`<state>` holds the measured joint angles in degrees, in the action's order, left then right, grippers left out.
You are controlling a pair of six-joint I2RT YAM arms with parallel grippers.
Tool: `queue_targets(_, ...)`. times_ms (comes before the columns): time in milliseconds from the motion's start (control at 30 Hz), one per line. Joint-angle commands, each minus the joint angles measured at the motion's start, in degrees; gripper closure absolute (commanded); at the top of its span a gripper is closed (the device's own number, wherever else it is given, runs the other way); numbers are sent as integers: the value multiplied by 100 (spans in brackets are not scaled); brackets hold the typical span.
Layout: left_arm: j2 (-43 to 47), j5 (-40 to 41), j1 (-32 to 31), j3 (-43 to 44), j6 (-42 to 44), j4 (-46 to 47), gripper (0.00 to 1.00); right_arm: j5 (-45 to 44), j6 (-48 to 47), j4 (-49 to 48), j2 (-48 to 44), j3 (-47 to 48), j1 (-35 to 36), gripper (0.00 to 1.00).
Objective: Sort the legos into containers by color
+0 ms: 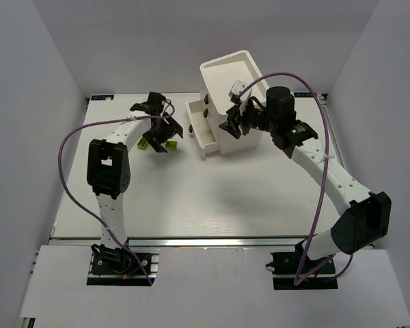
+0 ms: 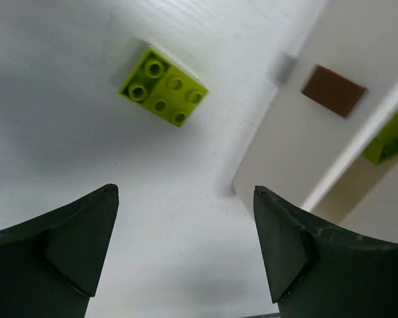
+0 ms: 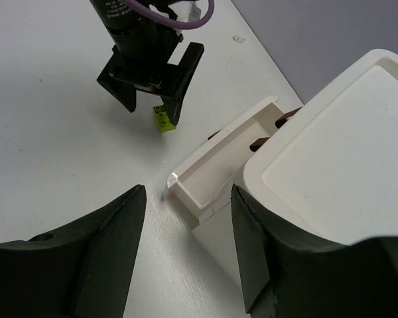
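Between the 2 dark fingers [image 2: 73, 245] of the left pincer [image 2: 184, 192] there is only white table [image 2: 53, 99]. The pincer is spread wide and pinches nothing. Just beyond its fingertips, a little toward its left finger, 1 yellow-green lego [image 2: 162, 86] lies flat on the table, studs up, touching neither finger. Farther out on its right-finger side stands a white drawer front [image 2: 285, 152] with a brown knob [image 2: 333, 91]. Past a white rim beyond that, a second yellow-green brick [image 2: 388, 136] shows, partly hidden, so its exact resting place cannot be told.

The right pincer [image 3: 187, 192] is also spread, with nothing between its 2 fingers. It hangs above the table right beside the white cabinet [image 3: 345, 152], whose flat rimmed top lies off its right finger. Just ahead of its fingertips is an open drawer [image 3: 212, 169], pulled out of the cabinet toward the left pincer. Beyond that drawer, well apart from the right pincer, the left pincer hangs over the table with the yellow-green lego beneath its tips.
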<state>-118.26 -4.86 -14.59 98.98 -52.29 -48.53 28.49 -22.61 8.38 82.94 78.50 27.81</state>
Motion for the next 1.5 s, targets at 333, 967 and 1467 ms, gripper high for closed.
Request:
queue_targets(333, -1445, 768, 53, 1739, -1643, -974, 8, -54, 46, -293, -190, -168, -30, 40)
queue_targets(967, -1033, 56, 105, 1326, -1030, -219, 71, -45, 55, -311, -225, -221, -118, 40)
queue_targets(1467, 23, -2132, -70, -10, -35, 3314, 88, 7, 29, -276, -234, -221, -110, 40)
